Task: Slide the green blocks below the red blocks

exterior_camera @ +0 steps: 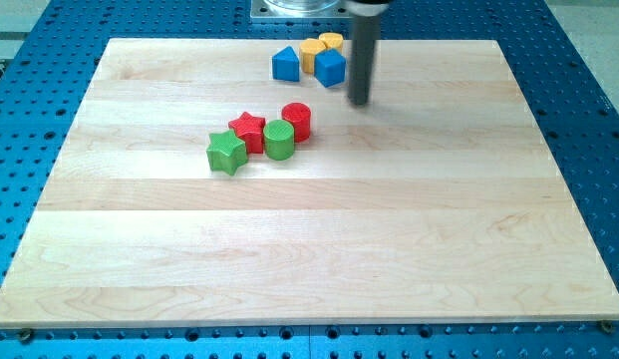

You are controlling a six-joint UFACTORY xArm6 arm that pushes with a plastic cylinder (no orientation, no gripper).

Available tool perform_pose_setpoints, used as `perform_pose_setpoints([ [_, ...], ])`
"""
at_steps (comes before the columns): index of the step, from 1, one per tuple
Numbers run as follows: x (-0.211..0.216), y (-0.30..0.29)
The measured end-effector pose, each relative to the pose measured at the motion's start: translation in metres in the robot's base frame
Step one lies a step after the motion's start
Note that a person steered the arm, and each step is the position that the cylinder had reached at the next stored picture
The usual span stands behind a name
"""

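Note:
A green star block (226, 153) and a green cylinder (279, 140) lie left of the board's middle. A red star block (248, 131) sits between them, a little toward the view's top, touching both. A red cylinder (297, 122) touches the green cylinder at its upper right. My tip (359, 102) stands to the right of and above the red cylinder, apart from every block, just right of the blue cube.
Near the top edge sit a blue triangular block (285, 65), a blue cube (330, 68), a yellow block (311, 53) and a second yellow block (332, 42), all bunched together. The wooden board (309, 249) lies on a blue perforated table.

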State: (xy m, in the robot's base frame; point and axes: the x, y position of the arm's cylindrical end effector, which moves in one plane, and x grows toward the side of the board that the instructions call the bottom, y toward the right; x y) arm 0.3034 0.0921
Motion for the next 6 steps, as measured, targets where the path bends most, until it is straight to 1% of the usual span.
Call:
perform_pose_setpoints([
  [1,-0.022,-0.031],
  [2,-0.01,-0.057],
  [3,0.056,-0.097],
  [4,0.067,-0.112],
  [5,0.037,-0.191],
  [6,0.082,-0.255],
])
